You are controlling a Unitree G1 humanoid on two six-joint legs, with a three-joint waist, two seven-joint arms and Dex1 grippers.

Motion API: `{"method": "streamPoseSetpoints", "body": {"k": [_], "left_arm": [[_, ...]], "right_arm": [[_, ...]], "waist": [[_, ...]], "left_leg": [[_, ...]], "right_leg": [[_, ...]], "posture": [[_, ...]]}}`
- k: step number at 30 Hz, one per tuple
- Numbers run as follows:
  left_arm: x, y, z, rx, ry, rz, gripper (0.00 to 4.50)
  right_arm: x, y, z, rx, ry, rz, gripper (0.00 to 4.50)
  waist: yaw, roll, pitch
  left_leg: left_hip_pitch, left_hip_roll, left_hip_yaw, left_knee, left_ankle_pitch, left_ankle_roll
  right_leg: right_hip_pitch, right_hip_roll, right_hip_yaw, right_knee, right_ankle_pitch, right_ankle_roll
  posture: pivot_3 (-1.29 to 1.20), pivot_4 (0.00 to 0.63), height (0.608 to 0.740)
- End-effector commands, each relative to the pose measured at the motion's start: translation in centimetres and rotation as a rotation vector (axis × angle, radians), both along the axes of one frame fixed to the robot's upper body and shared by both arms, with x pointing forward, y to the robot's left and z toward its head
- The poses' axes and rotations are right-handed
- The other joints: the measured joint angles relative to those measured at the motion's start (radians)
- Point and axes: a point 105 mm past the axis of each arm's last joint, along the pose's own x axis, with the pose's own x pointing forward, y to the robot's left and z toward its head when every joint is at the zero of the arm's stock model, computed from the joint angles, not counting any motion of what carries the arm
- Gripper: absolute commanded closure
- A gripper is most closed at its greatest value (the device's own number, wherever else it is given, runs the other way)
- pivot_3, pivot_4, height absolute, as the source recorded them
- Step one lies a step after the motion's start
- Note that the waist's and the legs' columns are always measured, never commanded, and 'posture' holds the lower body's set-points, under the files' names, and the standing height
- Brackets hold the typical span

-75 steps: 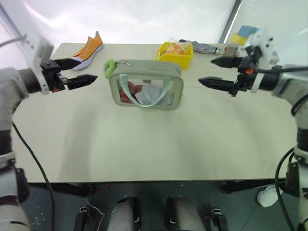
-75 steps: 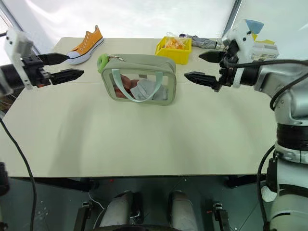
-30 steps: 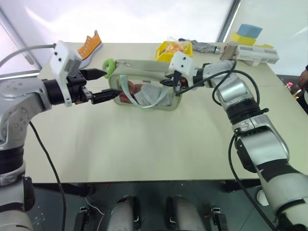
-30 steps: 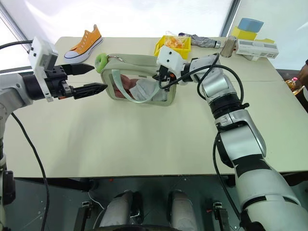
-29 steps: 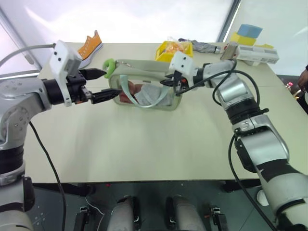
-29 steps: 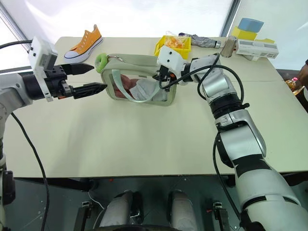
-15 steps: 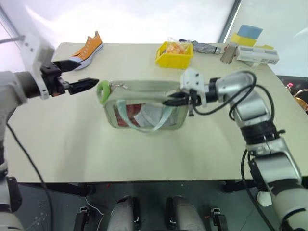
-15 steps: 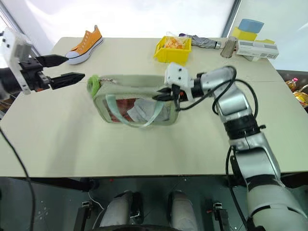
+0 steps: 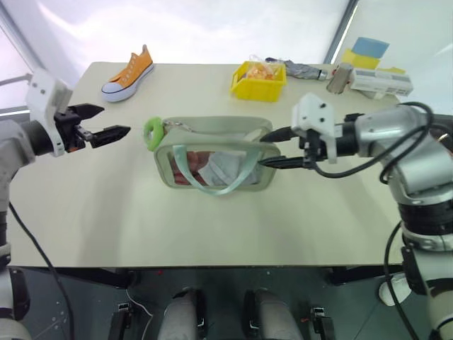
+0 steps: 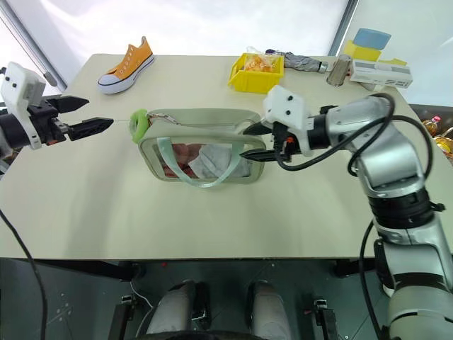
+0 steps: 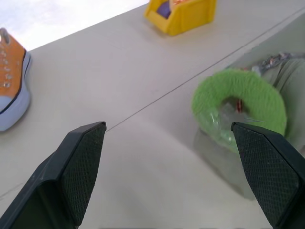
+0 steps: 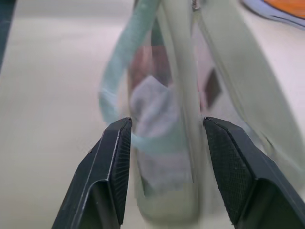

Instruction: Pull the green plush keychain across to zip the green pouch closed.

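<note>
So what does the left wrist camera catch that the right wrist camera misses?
Left wrist view: the fuzzy green keychain, the yellow bin, and the open fingers of the left hand.

Right wrist view: the pouch's clear side close up, its mint strap, and the right hand, fingers apart at the pouch's end.

Both: the beige table, the orange shoe and some of the pouch.

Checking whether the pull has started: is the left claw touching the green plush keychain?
Apart. Left eye view shows bare table between the left claw and the green plush keychain.
</note>
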Motion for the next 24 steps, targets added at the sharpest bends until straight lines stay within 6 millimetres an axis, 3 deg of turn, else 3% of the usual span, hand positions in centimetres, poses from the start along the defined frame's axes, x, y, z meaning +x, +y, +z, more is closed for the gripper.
{"method": "streamPoseSetpoints", "body": {"k": [1,4,7,15,18,24], "left_arm": [[0.5,-0.6,0.5,0.027,-0.045,-0.038,0.0],[1.1,-1.3,0.0,0.028,-0.035,-0.067,0.0],[1.4,-1.9,-0.5,0.048,-0.026,-0.098,0.0],[0.9,-0.6,0.1,0.068,-0.025,-0.086,0.0],[0.8,-0.4,0.3,0.07,-0.029,-0.082,0.0],[1.4,-1.1,0.6,0.069,-0.045,-0.1,0.0]], "right_arm": [[0.0,0.2,-0.6,0.017,-0.01,-0.012,1.97],[0.9,0.3,-1.4,0.026,-0.006,-0.035,1.97],[1.6,0.5,-0.7,0.054,-0.032,-0.054,1.97],[-1.3,0.0,3.3,0.106,0.009,0.02,1.97],[-1.2,0.1,4.1,0.14,0.004,0.012,1.97],[1.8,0.3,1.0,0.093,-0.031,-0.065,1.97]], "waist": [[-0.001,0.0,0.0],[-0.002,0.0,0.0],[-0.003,0.0,0.0],[-0.001,0.0,0.0],[-0.002,0.0,0.0],[-0.001,0.0,0.0]], "left_leg": [[0.0,0.0,0.0,0.0,0.0,0.0],[0.0,-0.001,0.001,0.0,0.0,0.0],[0.0,-0.001,0.001,0.0,0.0,0.0],[-0.001,0.0,0.001,0.0,0.0,0.0],[0.0,0.001,0.0,0.0,0.0,0.0],[0.0,0.0,0.001,0.0,0.0,0.0]], "right_leg": [[0.0,0.0,0.0,0.0,0.0,0.0],[0.0,0.0,0.0,0.0,0.0,0.0],[-0.001,0.0,0.0,0.0,0.0,0.0],[-0.001,0.0,0.0,0.0,0.0,0.0],[-0.001,0.0,0.0,0.0,0.0,0.0],[-0.001,0.0,0.0,0.0,0.0,0.0]], "posture": [[0.0,0.15,0.74],[0.0,0.15,0.74],[0.0,0.15,0.74],[0.0,0.15,0.74],[0.0,0.15,0.74],[0.0,0.15,0.74]]}}
